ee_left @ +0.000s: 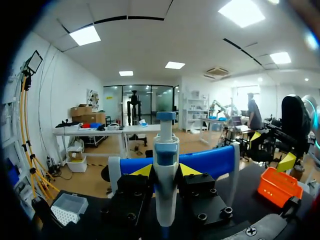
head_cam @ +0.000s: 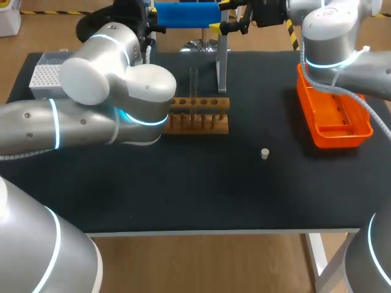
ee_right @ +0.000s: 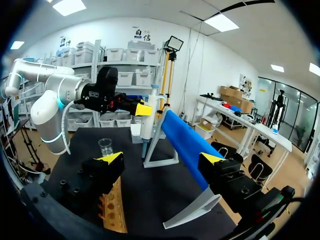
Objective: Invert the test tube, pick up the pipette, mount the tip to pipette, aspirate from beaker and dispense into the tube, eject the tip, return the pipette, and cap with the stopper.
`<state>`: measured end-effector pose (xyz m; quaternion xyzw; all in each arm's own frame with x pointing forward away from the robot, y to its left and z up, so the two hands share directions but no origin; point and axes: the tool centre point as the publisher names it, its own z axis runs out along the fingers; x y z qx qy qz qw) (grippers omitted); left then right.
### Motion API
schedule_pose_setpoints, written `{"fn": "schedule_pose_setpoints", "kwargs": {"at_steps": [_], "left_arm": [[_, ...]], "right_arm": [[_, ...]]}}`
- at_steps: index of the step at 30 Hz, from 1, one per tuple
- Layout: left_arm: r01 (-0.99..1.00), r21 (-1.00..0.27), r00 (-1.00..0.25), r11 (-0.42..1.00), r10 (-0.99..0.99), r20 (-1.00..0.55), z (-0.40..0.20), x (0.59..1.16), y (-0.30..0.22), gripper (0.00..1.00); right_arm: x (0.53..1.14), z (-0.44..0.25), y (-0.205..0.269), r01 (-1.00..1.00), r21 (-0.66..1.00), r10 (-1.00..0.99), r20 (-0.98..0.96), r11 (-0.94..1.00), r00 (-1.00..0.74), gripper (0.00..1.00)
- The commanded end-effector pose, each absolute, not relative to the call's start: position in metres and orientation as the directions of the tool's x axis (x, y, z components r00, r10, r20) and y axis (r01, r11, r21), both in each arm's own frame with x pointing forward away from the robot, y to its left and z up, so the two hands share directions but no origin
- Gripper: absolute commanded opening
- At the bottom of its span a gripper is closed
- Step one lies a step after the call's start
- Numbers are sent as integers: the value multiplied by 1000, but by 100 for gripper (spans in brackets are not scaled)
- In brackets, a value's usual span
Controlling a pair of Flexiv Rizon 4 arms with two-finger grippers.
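While left fingers (ee_left: 142, 171) pinch 1 pipette (ee_left: 165, 165), right fingers (ee_right: 111, 159) spread; 1 beaker (ee_right: 105, 146), 1 stopper (head_cam: 265, 153); tube rack (head_cam: 204, 114) part-hidden by left arm (head_cam: 110, 91).

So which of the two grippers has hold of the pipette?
The left gripper: it clamps the pipette from both sides at the blue stand. The right gripper is open and empty.

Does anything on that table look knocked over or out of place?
Only the small stopper, which sits alone on the black tabletop, apart from the wooden rack. Nothing looks spilled, tipped or broken.
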<state>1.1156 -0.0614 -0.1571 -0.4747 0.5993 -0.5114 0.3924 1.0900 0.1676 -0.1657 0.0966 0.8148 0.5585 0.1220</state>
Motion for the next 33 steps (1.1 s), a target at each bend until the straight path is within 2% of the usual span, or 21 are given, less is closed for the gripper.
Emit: {"fn": "schedule_pose_setpoints", "kwargs": {"at_steps": [1, 13, 33], "left_arm": [[-180, -983, -176, 30, -984, 2, -157, 1124, -66, 0], [-210, -978, -119, 14, -993, 12, -165, 1138, -57, 0], [-269, -963, -95, 25, -995, 1, -171, 1156, -53, 0]], "right_arm": [[1090, -165, 167, 22, 933, 293, -90, 359, -952, 100], [1090, -165, 167, 22, 933, 293, -90, 359, -952, 100], [1090, -165, 167, 22, 933, 293, -90, 359, -952, 100]]}}
